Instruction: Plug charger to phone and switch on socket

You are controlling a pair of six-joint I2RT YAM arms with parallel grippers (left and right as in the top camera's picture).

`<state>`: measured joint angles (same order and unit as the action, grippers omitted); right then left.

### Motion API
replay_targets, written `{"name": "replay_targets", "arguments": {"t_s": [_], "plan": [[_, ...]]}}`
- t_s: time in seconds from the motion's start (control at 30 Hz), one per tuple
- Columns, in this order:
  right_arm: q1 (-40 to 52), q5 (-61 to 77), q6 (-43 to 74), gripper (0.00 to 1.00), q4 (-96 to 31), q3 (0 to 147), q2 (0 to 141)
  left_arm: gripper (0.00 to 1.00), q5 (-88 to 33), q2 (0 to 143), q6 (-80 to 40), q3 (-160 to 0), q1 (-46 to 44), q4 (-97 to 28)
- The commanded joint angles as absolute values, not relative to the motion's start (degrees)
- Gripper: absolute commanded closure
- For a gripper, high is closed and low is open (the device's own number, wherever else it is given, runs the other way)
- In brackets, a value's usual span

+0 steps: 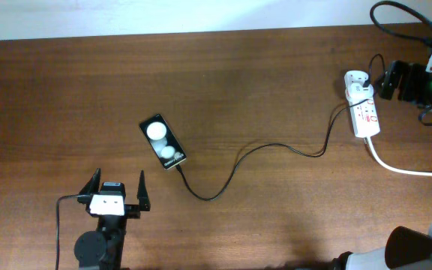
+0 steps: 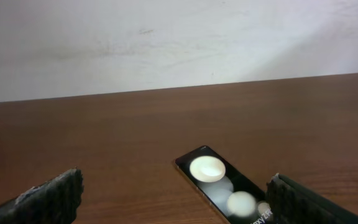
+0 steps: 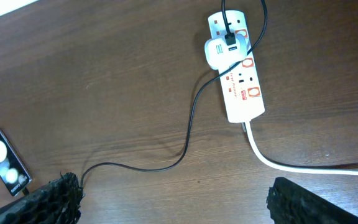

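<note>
- Overhead view: the phone (image 1: 163,141) lies flat on the table (image 1: 276,67), left of centre, turned at a slant, its screen up and reflecting two white light spots.
- The charger (image 1: 276,147) cable meets the phone's near right end. Whether its tip is fully seated there cannot be told.
- From the phone the cable loops nearer, then winds right across the table to a white adapter (image 1: 355,79).
- The adapter sits in the far end of the socket (image 1: 366,114), a white strip at the far right. Its red switch marks show, but which way they are set cannot be told.
- A thick white cord (image 1: 403,169) leaves the socket's near end and runs off right.
- The left gripper (image 1: 118,175) sits just near of the phone, apart from it. Its fingers (image 2: 48,196) are spread wide and hold nothing.
- The right gripper (image 3: 173,186) hangs above the socket area. Its fingers (image 3: 316,202) are also wide apart and hold nothing.
- A pale wall (image 2: 166,43) stands beyond the table's far edge.
</note>
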<state>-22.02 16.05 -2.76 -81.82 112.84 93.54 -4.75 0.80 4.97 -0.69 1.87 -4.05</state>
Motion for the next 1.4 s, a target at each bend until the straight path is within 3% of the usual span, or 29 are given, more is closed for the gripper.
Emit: {"name": "replay_targets", "arguments": {"t_s": [0.0, 0.63, 0.87, 1.0, 1.2, 1.37], "plan": [[-21.8, 15.8, -2.5, 0.01, -81.7, 113.6, 92.7, 0.01, -6.6, 0.3, 5.3, -0.5, 2.2, -4.2], [-21.8, 15.7, -3.2, 0.01, -81.2, 113.6, 92.7, 0.01, -6.6, 0.3, 5.3, -0.5, 2.2, -4.2], [-17.5, 15.7, -3.2, 0.01, -70.0, 111.8, 87.9, 0.01, -6.6, 0.3, 5.3, -0.5, 2.2, -4.2], [-12.8, 15.8, -3.2, 0.01, -54.4, 98.1, 80.5, 0.01, -6.6, 0.3, 5.3, -0.5, 2.2, -4.2], [-5.9, 15.7, -3.2, 0.01, -14.6, 53.9, 57.4, 0.01, -6.6, 0.3, 5.3, -0.5, 2.2, -4.2], [-1.7, 11.4, -3.1, 0.01, 2.4, 28.6, 39.4, 0.01, -6.6, 0.3, 5.3, -0.5, 2.2, -4.2]]}}
